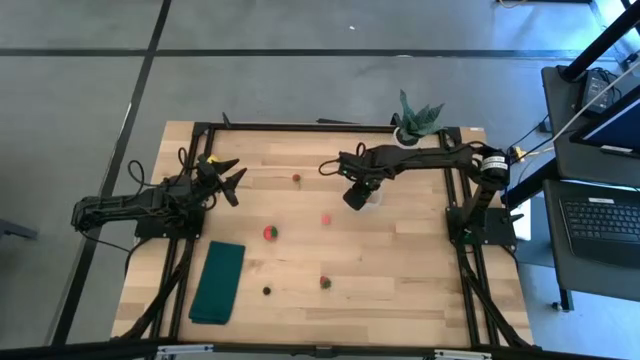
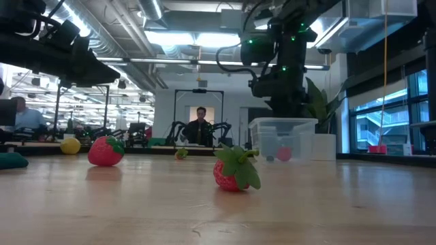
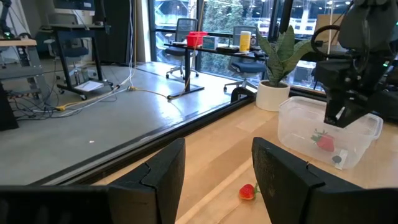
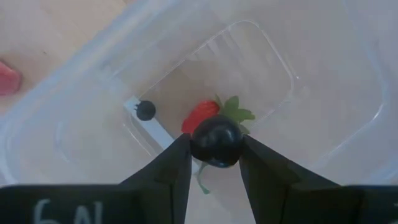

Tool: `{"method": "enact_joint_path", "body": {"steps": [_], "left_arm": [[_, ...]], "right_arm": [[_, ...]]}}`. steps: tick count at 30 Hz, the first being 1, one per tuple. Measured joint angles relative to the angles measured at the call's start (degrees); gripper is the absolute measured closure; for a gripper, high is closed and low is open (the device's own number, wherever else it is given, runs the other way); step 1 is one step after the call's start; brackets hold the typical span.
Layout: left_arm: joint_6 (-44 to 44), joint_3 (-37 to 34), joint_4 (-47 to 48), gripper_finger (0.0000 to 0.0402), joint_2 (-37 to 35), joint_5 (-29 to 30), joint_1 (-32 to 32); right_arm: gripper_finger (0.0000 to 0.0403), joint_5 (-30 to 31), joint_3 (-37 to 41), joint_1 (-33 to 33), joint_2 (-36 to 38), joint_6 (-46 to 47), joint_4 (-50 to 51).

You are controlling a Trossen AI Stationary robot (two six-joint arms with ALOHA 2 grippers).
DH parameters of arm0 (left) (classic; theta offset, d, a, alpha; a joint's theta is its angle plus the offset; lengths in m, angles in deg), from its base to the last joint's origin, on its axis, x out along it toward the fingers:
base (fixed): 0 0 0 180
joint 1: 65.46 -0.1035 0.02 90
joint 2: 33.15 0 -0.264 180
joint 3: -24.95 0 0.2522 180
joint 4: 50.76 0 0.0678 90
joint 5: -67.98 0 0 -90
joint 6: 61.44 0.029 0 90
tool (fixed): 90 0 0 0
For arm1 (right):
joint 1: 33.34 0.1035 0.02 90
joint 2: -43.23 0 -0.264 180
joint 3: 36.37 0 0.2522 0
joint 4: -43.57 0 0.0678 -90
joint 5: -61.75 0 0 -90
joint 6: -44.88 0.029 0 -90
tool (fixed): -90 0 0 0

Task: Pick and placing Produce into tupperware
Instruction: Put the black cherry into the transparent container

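Right hand (image 4: 216, 151) pinches a dark berry (image 4: 216, 141) over the tupperware (image 4: 323, 99), which holds a strawberry (image 4: 200, 116).

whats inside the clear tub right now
Inside the tub lie a strawberry and a small dark berry. The right gripper holds a bigger dark berry over them, hiding part of the strawberry and the floor beneath.

Clear tupperware (image 4: 323, 81), red strawberry (image 4: 200, 116) — green top, dark berry (image 4: 216, 142), dark green cloth (image 1: 219, 281)

Clear tupperware (image 4: 323, 93) holds a strawberry (image 4: 202, 115); dark berry (image 4: 216, 142) above it.
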Motion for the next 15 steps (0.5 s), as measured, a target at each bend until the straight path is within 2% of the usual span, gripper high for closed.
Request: {"method": "enact_joint_path", "body": {"steps": [10, 15], "left_arm": [[0.00, 0.00, -0.09, 0.0223, -0.01, 0.00, 0.00], [-0.02, 0.00, -0.16, 0.0223, -0.01, 0.00, 0.00]], "right_arm": [[0.0268, 0.02, 0.00, -0.03, 0.00, -1.41, -0.49], [0.0234, 0.02, 0.00, -0.03, 0.00, -1.55, -0.53]]}}
